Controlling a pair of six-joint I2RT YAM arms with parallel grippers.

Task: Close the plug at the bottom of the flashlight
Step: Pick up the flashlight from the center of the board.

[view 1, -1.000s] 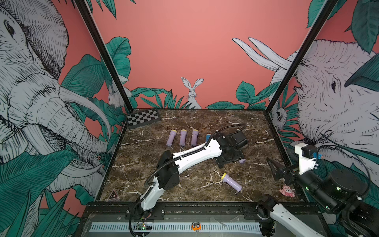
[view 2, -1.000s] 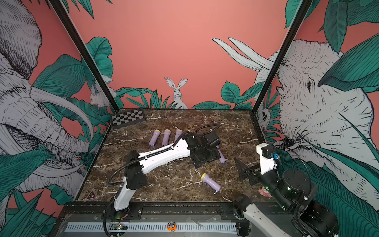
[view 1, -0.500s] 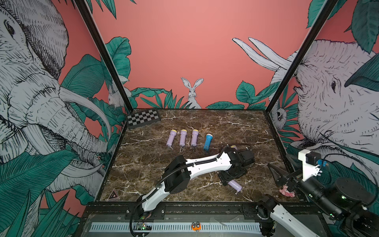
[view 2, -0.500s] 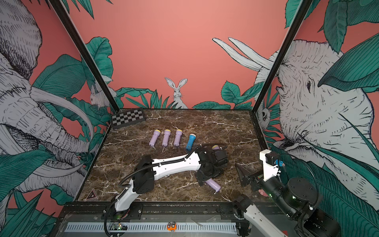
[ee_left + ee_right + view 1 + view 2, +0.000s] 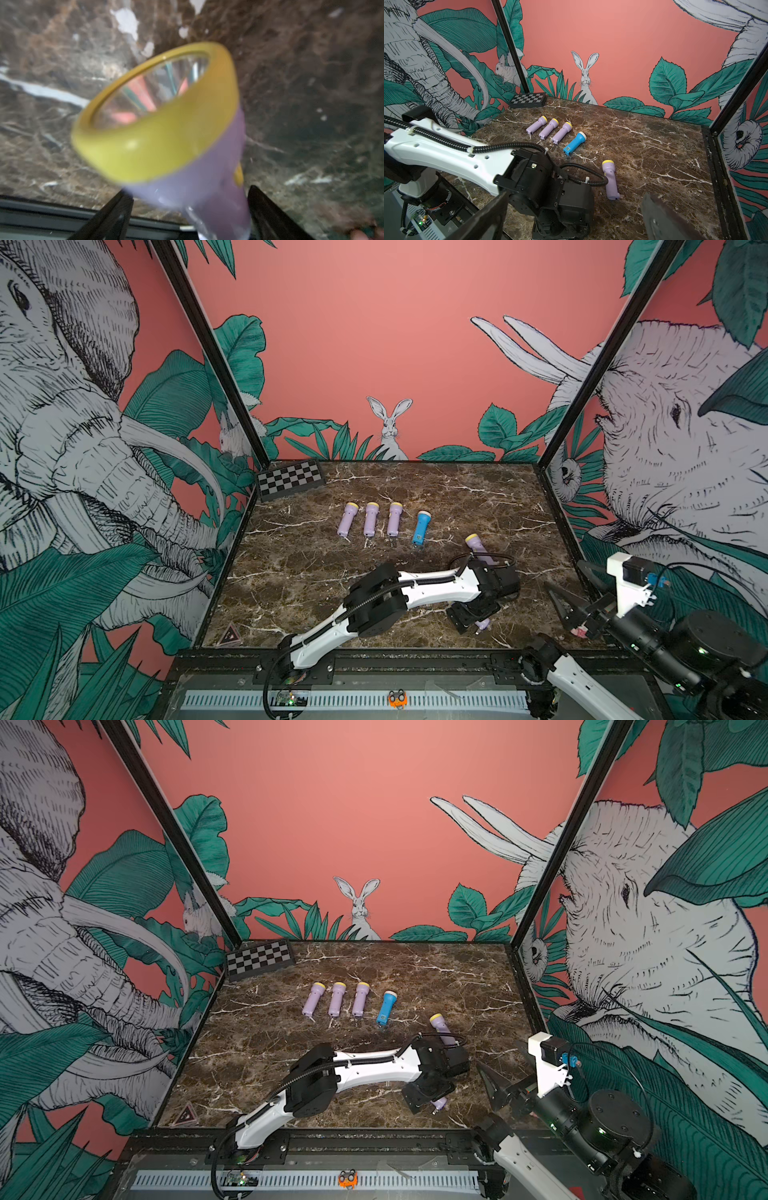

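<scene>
On the brown marble surface [image 5: 457, 489], well nearer me than the blue plastic flashlight [image 5: 420, 527], my left gripper [image 5: 477, 624] has its 2 jaws either side of a lilac plastic flashlight with a yellow head [image 5: 187, 145]; I cannot tell whether they pinch it. The right gripper [image 5: 563, 574] jaws stand wide apart.

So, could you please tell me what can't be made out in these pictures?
Front flashlight: plug end cut off by the left wrist view's edge; in a top view the left hand covers all but its tail.
Left hand's grip: the left wrist view is blurred, so contact is unclear.
Purple flashlight just behind the left arm: lower half hidden by that arm in both top views.
</scene>
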